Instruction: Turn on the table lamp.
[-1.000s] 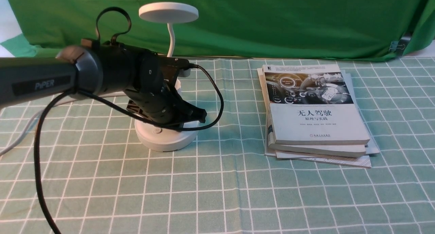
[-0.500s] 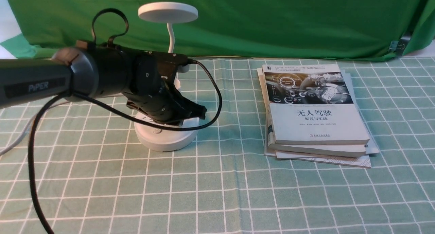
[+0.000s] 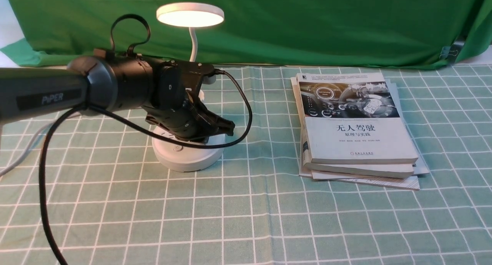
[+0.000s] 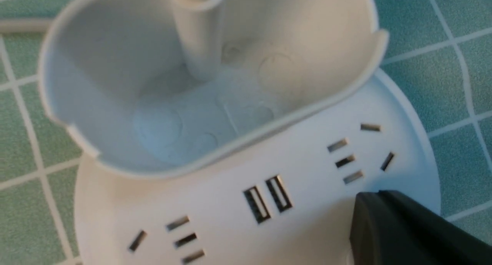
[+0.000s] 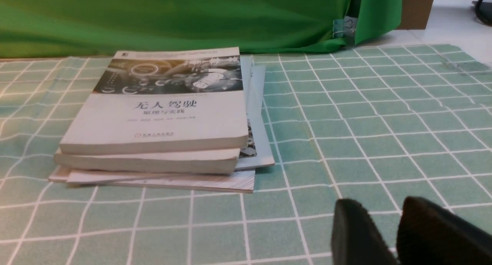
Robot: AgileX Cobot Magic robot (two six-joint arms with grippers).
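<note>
Left gripper [image 3: 226, 127] hangs low over the table lamp [image 3: 188, 149] base at table left, jaws look pressed together. Lamp head glows. Book stack [image 3: 355, 130] sits well apart, center-right. Right gripper [image 5: 388, 234] near the cloth, fingers slightly parted, holding nothing.

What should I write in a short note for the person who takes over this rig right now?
Left gripper: over the round base of the table lamp; shut.
Right gripper: low over the checked tablecloth, near the stack of books, holding nothing, fingers slightly apart.
Done: the lamp head glows, so the lamp is on.
Left: probably only to lift the left arm clear of the base.
</note>
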